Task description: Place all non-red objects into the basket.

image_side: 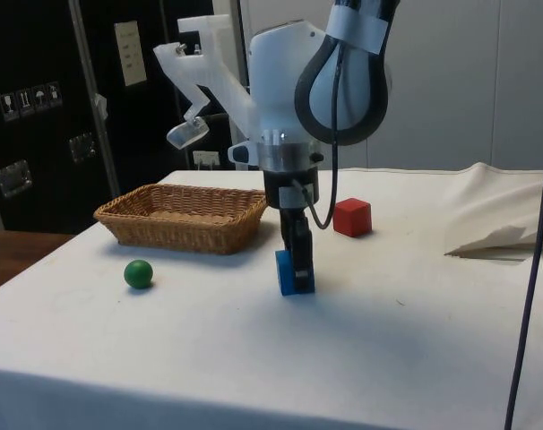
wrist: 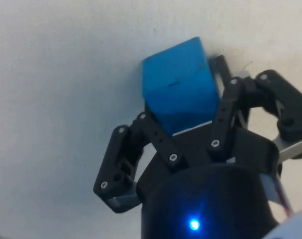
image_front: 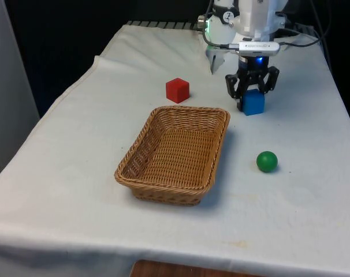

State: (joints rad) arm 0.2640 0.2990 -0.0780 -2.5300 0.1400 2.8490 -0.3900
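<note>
Beside empty basket (image_front: 174,151): pincer (image_front: 252,96) clamped on blue cube (image_front: 253,103); red cube (image_front: 177,90), green ball (image_front: 267,161) on cloth.

Setting: robotics laboratory or test room. Evidence: white robot arm (image_side: 294,98) mounted at a desk (image_front: 71,173) draped in a plain white cloth; black curtains (image_front: 77,34) hung behind; dark cabinets (image_side: 38,116) carrying small handling labels and a paper notice; cables (image_side: 533,269) hanging loose beside the arm; simple test props laid out, namely a wicker basket (image_front: 175,147), coloured cubes (image_front: 177,90) and a ball (image_front: 267,161).
</note>
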